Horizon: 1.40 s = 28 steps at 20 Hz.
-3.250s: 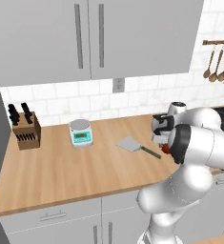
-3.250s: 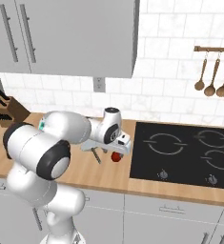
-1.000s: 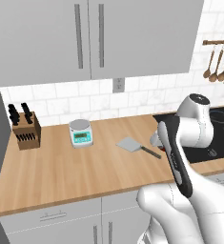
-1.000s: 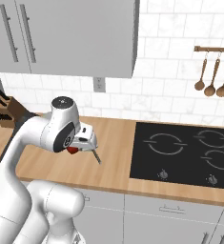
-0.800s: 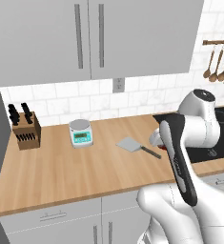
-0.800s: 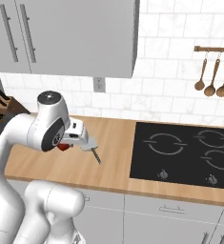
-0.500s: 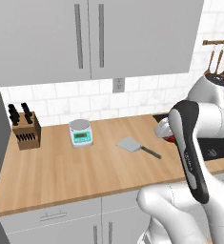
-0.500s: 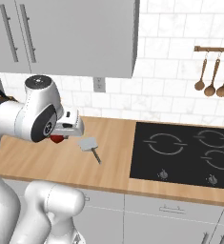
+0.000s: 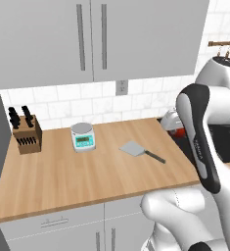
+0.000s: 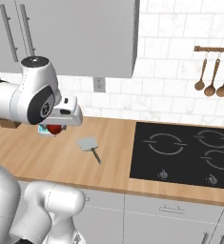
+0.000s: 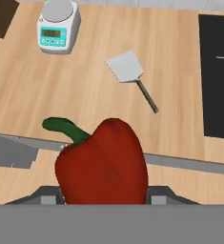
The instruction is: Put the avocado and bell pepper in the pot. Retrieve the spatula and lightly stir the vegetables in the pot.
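Gripper point(image 11: 104, 202) swung leftward, clasping bell pepper point(image 11: 103, 164)

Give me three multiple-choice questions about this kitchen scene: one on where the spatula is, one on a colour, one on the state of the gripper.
1. Where does the spatula lie?
A. on the wooden counter
B. on the cooktop
C. on the wall rail

2. What colour is the bell pepper?
A. yellow
B. red
C. purple

3. What is the gripper doing?
A. standing open with nothing in it
B. closed on the spatula
C. holding the bell pepper

Answers:
1 A: the spatula rests flat on the counter, left of the cooktop.
2 B: the bell pepper is glossy red with a green stem.
3 C: the gripper has the pepper between its fingers in the hand view.
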Motion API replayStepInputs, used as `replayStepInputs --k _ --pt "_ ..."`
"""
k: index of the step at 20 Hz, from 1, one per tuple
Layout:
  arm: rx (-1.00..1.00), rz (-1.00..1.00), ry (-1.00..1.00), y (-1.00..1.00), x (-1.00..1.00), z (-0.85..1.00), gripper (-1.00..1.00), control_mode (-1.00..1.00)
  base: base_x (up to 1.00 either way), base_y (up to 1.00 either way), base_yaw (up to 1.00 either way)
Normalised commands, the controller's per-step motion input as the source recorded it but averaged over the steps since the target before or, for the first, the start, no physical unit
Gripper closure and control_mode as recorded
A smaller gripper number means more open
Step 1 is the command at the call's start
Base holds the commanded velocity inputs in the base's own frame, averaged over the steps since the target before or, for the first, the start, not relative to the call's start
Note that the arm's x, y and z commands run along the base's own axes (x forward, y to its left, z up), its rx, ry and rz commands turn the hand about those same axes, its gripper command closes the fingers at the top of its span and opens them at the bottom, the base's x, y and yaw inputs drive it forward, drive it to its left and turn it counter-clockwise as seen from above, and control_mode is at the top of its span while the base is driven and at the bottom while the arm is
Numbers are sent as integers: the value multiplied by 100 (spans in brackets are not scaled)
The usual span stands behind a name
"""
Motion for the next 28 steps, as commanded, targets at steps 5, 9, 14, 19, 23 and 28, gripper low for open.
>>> replayStepInputs --k 5,9,14,19,23,28 --pt "0 0 0 0 0 0 100 -100 0 0 0" --pt "0 0 0 0 0 0 100 100 0 0 0" --pt "0 0 0 0 0 0 100 100 0 -16 0" --pt "0 0 0 0 0 0 100 100 0 -100 0" --pt "0 0 0 0 0 0 100 100 8 -100 0" --pt "0 0 0 0 0 0 100 100 11 -100 0"
